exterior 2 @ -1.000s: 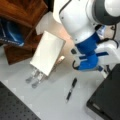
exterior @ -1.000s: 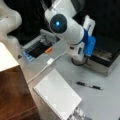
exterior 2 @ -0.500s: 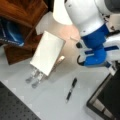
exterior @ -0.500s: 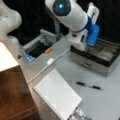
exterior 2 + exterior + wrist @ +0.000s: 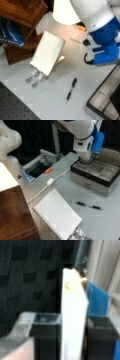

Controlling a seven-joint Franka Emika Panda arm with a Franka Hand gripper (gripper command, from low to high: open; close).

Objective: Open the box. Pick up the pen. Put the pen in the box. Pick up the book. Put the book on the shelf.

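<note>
Lid raised further than before – box (image 5: pixel 96 173) open at 2 o'clock, gripper (image 5: pixel 73 322) closed on the upright pale lid edge; pen (image 5: pixel 89 206) on table (image 5: pixel 65 188) at 5 o'clock, book (image 5: pixel 57 216) at 7 o'clock.

Book (image 5: pixel 58 216) white; pen (image 5: pixel 89 206) black; box (image 5: pixel 95 175) beige inside, black rim; shelf (image 5: pixel 12 220) brown, probably wood.

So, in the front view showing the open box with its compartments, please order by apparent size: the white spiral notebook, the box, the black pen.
1. White spiral notebook, though it lies nearer the camera.
2. Black-rimmed metal box, similar in extent, so this order is unsure.
3. Slim black pen, clearly smallest.
</note>
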